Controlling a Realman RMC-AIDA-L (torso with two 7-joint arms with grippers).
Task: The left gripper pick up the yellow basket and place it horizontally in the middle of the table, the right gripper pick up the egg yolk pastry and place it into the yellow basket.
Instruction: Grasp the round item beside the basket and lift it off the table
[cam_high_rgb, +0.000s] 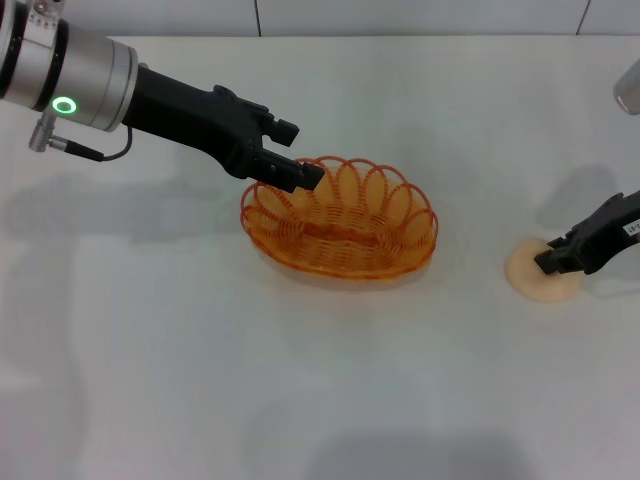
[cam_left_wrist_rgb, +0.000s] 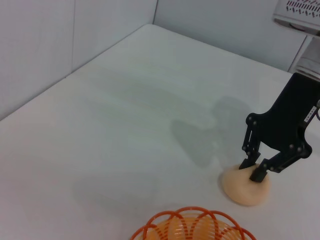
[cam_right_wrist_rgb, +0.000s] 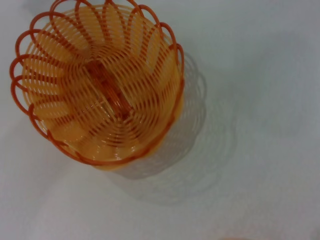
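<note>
The yellow basket (cam_high_rgb: 340, 222) sits upright near the middle of the white surface (cam_high_rgb: 200, 380), its long axis running roughly across the head view, and serves as the landmark here. The left hand (cam_high_rgb: 300, 172) reaches in from the basket's left and meets the looped rim at the basket's far-left edge; its fingertips overlap the rim, but they are open and hold nothing. The egg yolk pastry (cam_high_rgb: 540, 272) lies on the surface well apart from the basket, to the basket's right. The right hand (cam_left_wrist_rgb: 254, 170) stands directly over the pastry, its two fingers (cam_left_wrist_rgb: 259, 174) nearly closed and pressing on the pastry's top, one to each side of the dome's crown. In the right wrist view the basket (cam_right_wrist_rgb: 100, 85) is seen from above with its interior empty; the pastry appears only as a sliver at the frame edge.
</note>
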